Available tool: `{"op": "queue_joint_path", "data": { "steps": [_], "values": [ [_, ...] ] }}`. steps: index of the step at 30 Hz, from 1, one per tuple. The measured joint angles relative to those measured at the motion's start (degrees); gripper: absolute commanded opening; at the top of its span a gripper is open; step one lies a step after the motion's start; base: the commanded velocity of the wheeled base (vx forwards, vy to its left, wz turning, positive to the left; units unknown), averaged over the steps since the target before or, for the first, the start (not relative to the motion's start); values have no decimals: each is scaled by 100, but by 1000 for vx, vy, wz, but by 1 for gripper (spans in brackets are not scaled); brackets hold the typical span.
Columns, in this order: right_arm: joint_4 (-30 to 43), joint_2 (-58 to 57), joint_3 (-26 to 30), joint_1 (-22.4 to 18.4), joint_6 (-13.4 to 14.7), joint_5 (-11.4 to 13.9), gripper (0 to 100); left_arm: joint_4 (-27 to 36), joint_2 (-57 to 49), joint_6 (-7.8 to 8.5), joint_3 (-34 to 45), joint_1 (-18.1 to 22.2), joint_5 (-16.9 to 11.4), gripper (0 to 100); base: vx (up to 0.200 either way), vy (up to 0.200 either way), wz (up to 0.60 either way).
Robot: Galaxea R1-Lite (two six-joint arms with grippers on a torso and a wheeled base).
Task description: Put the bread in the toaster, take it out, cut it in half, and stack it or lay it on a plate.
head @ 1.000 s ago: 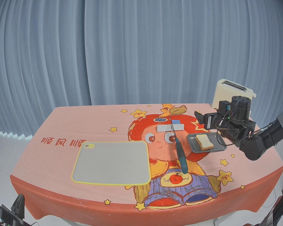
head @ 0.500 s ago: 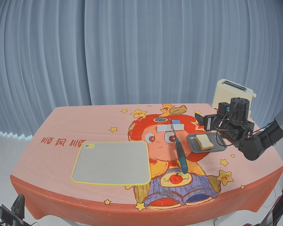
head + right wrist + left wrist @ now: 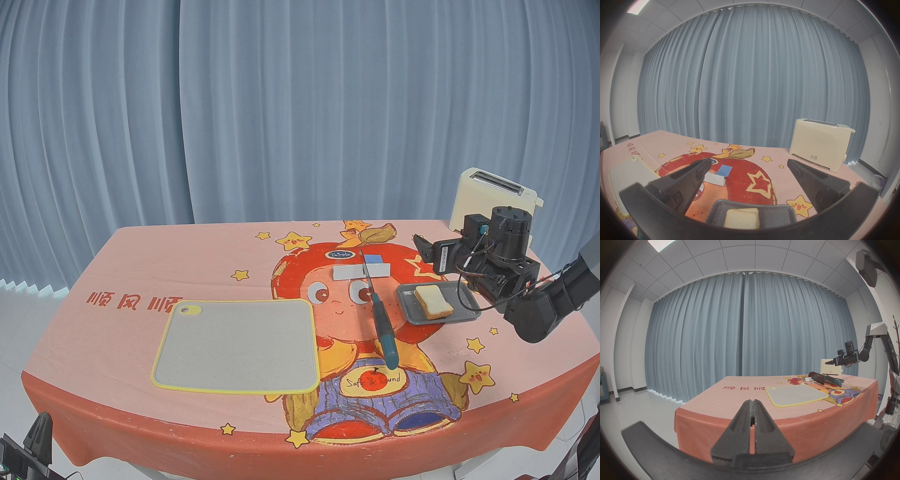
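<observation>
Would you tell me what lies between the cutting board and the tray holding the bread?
The knife lies there, handle toward the robot, as the head view shows.

Bright, even light falls from a ceiling panel (image 3: 661,243) overhead (a lit rectangle among plain tiles). Shadows beside the knife (image 3: 378,312) and tray (image 3: 409,306) are soft and faint. The far curtain (image 3: 300,106) bows toward the edges; wrist views darken round their rims, perhaps from lens shading.
</observation>
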Motion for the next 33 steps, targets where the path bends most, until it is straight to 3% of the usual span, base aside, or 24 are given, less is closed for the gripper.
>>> {"op": "queue_joint_path", "data": {
  "steps": [15, 23, 33],
  "values": [
    [-32, -94, -33, -227, -59, 16, 100, 0, 0, 2, 0, -2, 0, 0, 0, 0, 0],
    [-610, -124, -46, -506, -280, 106, 100, 0, 0, 0, 0, -2, 0, 0, 0, 0, 0],
    [-660, -157, -101, -786, -312, 130, 100, 0, 0, 2, 0, -2, 0, 0, 0, 0, 0]
  ]
}}
